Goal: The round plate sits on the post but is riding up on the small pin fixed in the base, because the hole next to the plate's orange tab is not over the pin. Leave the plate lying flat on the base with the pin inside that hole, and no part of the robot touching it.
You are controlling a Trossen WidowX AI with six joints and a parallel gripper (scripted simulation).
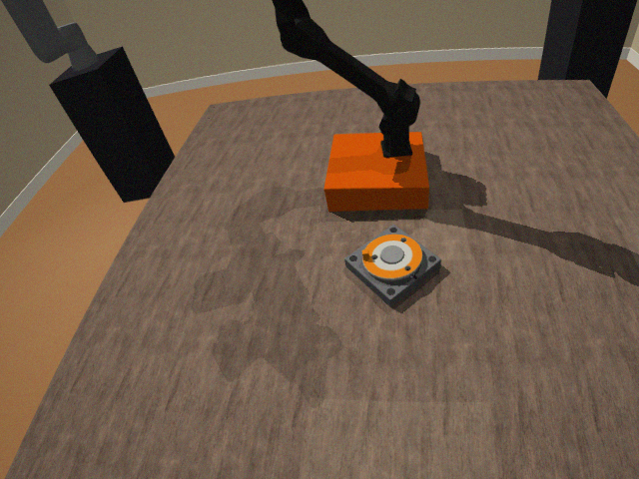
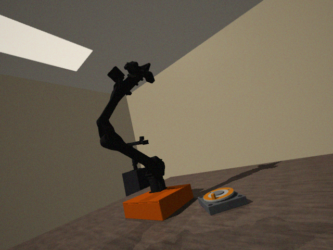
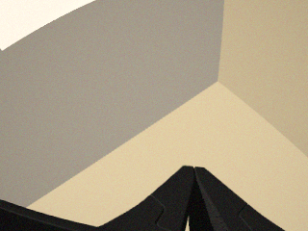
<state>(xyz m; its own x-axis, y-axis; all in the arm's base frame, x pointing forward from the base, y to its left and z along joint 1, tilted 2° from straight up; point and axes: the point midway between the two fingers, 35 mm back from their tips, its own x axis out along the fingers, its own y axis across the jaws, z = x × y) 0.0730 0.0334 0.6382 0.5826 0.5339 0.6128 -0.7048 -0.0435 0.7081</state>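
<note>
The round plate [image 1: 416,254] [image 2: 230,191] with orange and white rings sits around the grey post [image 1: 391,253] [image 2: 218,192] on the square grey base [image 1: 390,297] [image 2: 226,206]. In the exterior view it looks tilted, its right side raised and its tab side lower. The orange tab [image 1: 366,255] [image 2: 213,196] is at the plate's left in the top view, beside a small dark hole [image 1: 374,256]. A small dark spot, possibly the pin, shows by the plate's front right edge. My gripper [image 3: 192,176] is shut and empty, high in the air away from the plate.
The orange block [image 1: 376,199] [image 2: 142,211] under my arm stands just behind the base in the top view. A dark box [image 1: 113,129] with a grey jointed shape on it stands off the table's left edge. A dark column [image 1: 583,46] stands beyond the far right.
</note>
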